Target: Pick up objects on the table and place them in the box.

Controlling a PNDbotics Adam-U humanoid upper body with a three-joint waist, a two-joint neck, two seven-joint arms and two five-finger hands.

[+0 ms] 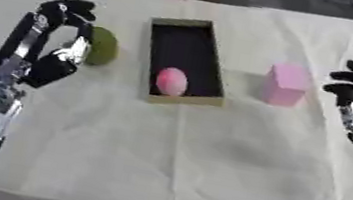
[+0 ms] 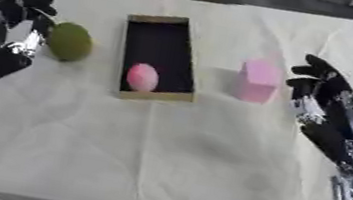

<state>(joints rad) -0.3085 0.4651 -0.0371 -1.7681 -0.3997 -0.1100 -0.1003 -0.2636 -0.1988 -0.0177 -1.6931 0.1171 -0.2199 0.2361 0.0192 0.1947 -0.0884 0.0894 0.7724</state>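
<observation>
- Sitting already in the near end of the box [image 1: 152, 63]: a pink egg-shaped object [image 1: 172, 81], close to the near wall.
- Lying on the cloth-covered table [image 1: 205, 167] just left of the box, toward the far edge: a green round object [image 2: 70, 41], not yet boxed.
- Standing just right of the box: a pink block [image 2: 257, 81], upright, apart from the wall.
- Hovering left of the green object: left hand [image 1: 58, 38], fingers and thumb curled, high above the table; no contact yet, nothing lifted, grasp not closed.
- Hovering right of the pink block: right hand [image 2: 326, 98], fingers relaxed and spread, holding nothing.
- Risking a roll: round green object likely to slip toward the table's left edge if pinched off-centre.
- Risking a topple: block pushed over against the box by a sideways approach.
</observation>
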